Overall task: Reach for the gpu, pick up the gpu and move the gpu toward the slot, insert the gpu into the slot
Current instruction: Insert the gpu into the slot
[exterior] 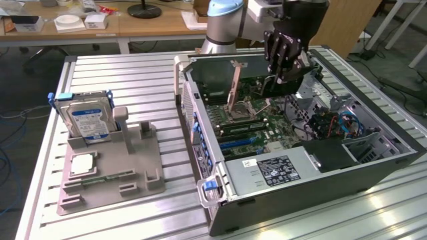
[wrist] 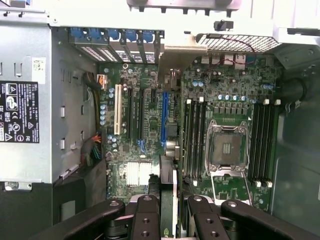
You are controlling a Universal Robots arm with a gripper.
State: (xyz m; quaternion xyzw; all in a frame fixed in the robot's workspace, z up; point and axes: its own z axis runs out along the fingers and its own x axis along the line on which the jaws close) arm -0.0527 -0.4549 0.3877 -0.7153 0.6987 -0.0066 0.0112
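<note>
Dark and edge-down, the gpu hangs clamped in the hand above the blue slot, aligned lengthwise for a straight descent.

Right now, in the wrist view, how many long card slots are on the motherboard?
4, side by side: a white slot, two black slots, and a blue slot. The gpu held in the gripper may hide more.
</note>
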